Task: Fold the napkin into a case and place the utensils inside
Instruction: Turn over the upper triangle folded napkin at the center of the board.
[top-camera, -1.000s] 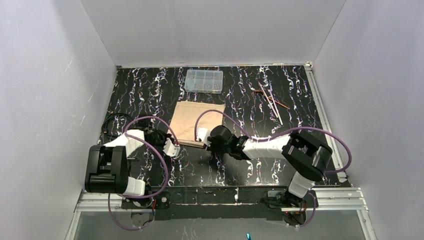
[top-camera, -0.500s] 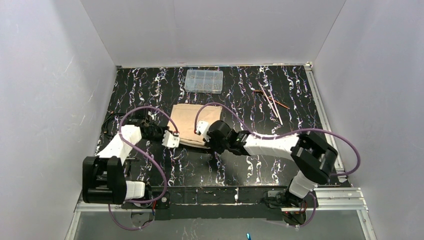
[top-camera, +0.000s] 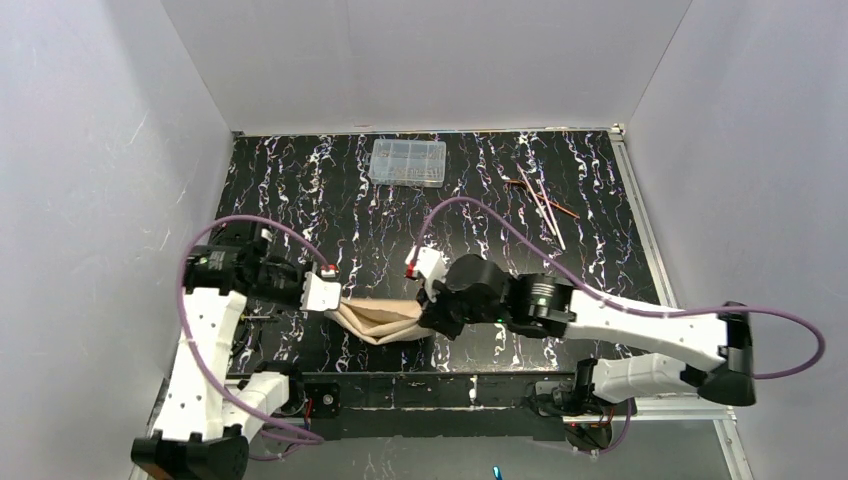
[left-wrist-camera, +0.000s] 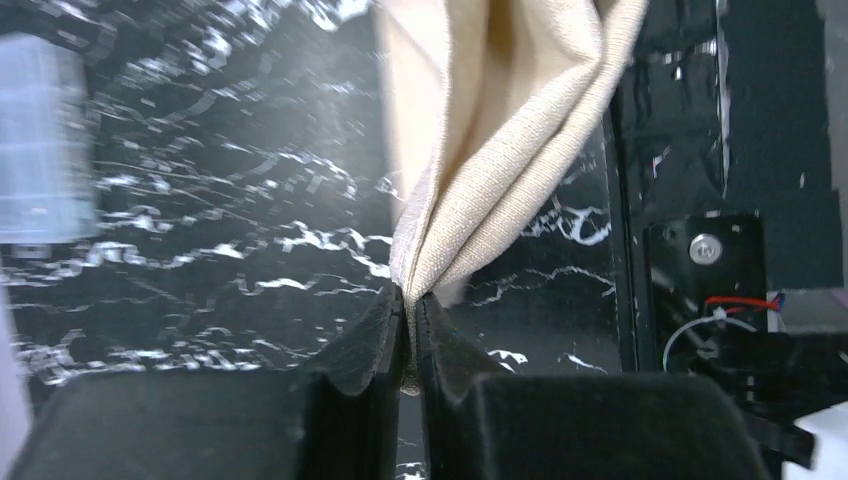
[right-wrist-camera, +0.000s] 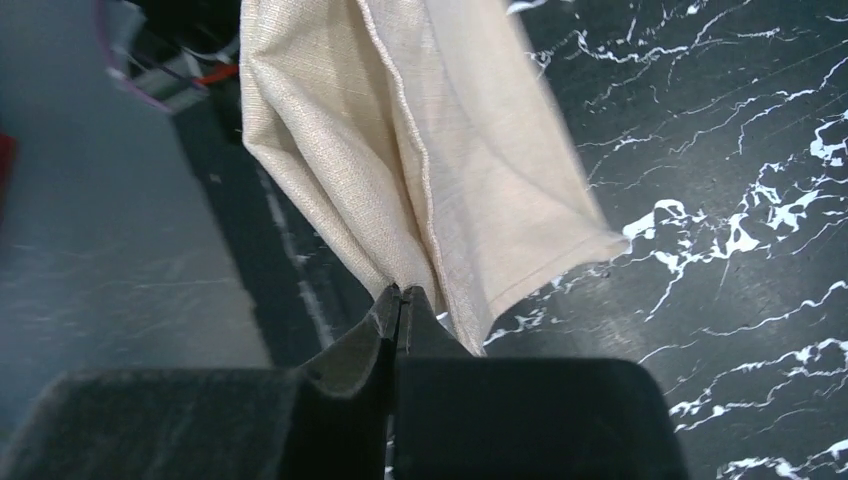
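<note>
The beige-tan napkin hangs bunched and sagging between my two grippers, lifted near the table's front edge. My left gripper is shut on its left corner; in the left wrist view the gripper pinches the cloth. My right gripper is shut on its right corner; in the right wrist view the gripper pinches the folded layers. The copper utensils lie at the far right of the table, far from both grippers.
A clear plastic compartment box stands at the back centre. White walls close in the black marbled table on three sides. The metal base rail runs along the near edge. Purple cables loop above both arms.
Both grippers have lifted the napkin off the table and pulled it toward the near edge. It lay flat at the centre before and now hangs bunched between them. Both arms have risen.
</note>
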